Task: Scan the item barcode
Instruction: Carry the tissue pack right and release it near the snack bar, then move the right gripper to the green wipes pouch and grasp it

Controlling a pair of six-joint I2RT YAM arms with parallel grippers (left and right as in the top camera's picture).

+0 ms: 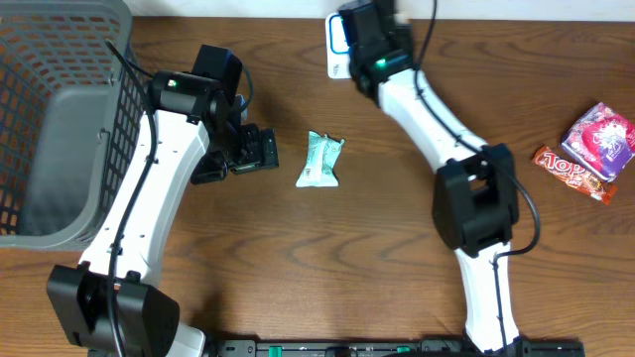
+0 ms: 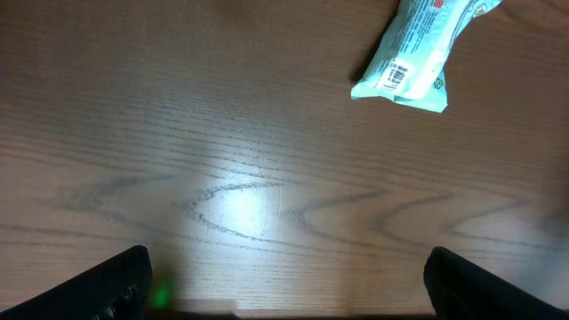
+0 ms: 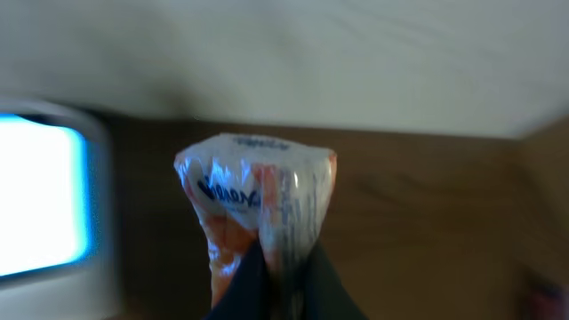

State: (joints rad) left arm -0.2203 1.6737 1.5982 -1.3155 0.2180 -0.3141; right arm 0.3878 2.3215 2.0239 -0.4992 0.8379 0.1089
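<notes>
Wood-grain table (image 1: 377, 228): one crinkly mint packet (image 1: 320, 160) centre, one purple foil pouch (image 1: 599, 139) and one red bar (image 1: 573, 174) right, one grey mesh basket (image 1: 60, 59) left. Right gripper (image 3: 283, 267) clamped on one crinkly orange-white packet (image 3: 258, 196) beside the glowing scanner (image 3: 40, 196), far centre. Left gripper (image 2: 284, 293) jaws apart, empty.

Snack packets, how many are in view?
4: a mint-green packet mid-table, a purple packet and a red bar at the right edge, an orange packet pinched in the right hand. The basket may hide more.
</notes>
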